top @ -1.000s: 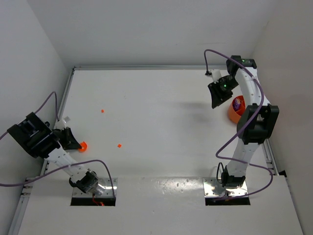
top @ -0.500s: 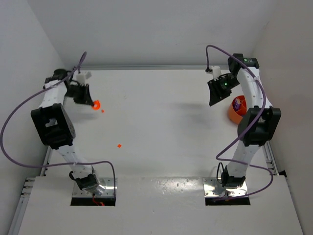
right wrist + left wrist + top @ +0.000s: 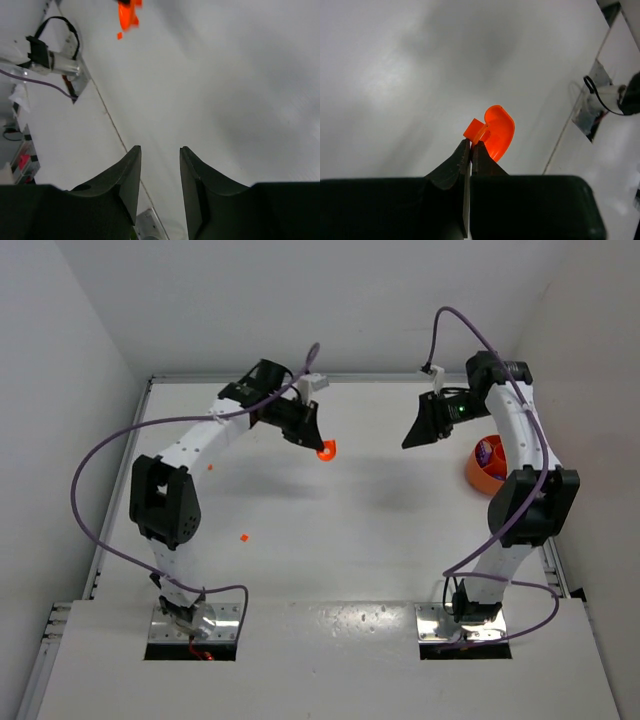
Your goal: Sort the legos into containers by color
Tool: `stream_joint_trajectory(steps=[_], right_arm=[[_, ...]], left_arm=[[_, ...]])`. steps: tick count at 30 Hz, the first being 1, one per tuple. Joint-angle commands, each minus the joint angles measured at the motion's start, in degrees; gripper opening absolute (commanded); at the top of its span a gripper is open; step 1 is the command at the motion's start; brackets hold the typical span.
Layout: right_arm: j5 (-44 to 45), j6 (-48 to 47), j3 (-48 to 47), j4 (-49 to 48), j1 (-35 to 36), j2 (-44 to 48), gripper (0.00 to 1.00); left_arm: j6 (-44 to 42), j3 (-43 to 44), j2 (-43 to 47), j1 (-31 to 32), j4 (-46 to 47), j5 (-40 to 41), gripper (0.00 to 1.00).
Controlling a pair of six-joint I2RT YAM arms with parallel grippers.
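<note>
The sorting looks well along. A tiny orange-red plastic brick (image 3: 244,538) lies loose on the matte white table (image 3: 350,540), left of centre and fairly near. A second orange-red speck (image 3: 210,468) lies farther back, just beside the left arm. No blue bricks can be made out, and whether the bowl at the right edge already holds a brick cannot be told.

The left gripper (image 3: 470,145) reaches over the far middle of the table, its jaws pinched closed on a small rounded orange lego piece (image 3: 495,131). The piece is held above the surface, tilted on its side. It is smooth, glossy and slightly translucent at the rim. A small squarish orange bit sits at its edge, and it is unclear whether that is a tab of the piece or a brick.

The right gripper (image 3: 160,149) hangs at the far right, turned toward the held piece. Its dark, tapered fingers stand partly apart with nothing between them.

At the right edge sits a large round orange plastic bowl (image 3: 472,472), smooth-walled. Purple shapes show inside it. By this view, putting the held orange piece into the bowl and sorting both loose bricks remain to be done.
</note>
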State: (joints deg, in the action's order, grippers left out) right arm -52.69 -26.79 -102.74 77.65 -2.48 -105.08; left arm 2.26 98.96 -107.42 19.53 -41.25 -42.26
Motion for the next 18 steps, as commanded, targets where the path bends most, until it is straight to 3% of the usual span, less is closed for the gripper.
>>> stream_joint_trajectory(steps=[1,7,9,10,14,15,18], right_arm=[[-9.7,-1.3,3.4,-1.8,0.3,-0.1,0.37],[-16.9,8.1,17.5,-16.0,5.1,1.0,0.38],[-18.1,16.6,21.9,-28.4,8.1,2.4,0.39],[-18.1,19.6,23.4,-28.4,9.0,3.1,0.39],[-16.3,39.4,31.3,-56.0,12.8,7.9,0.44],[-14.8,46.3,33.3,-59.9,14.1,8.6,0.44],[-12.3,51.6,33.9,-67.8,15.7,8.6,0.46]], left_arm=[[1.6,-2.6,4.8,3.8,0.8,-1.2,0.0],[1.6,-3.8,2.7,5.8,1.6,-3.3,0.0],[2.1,-2.7,0.8,6.6,1.6,-2.7,0.0],[2.1,-2.2,0.8,7.4,1.6,-2.7,0.0],[2.1,-0.9,-1.6,8.7,1.6,-3.3,0.0],[2.1,-0.9,-1.7,9.3,1.6,-3.9,0.0],[2.7,-0.3,-2.2,9.3,2.1,-3.9,0.0]])
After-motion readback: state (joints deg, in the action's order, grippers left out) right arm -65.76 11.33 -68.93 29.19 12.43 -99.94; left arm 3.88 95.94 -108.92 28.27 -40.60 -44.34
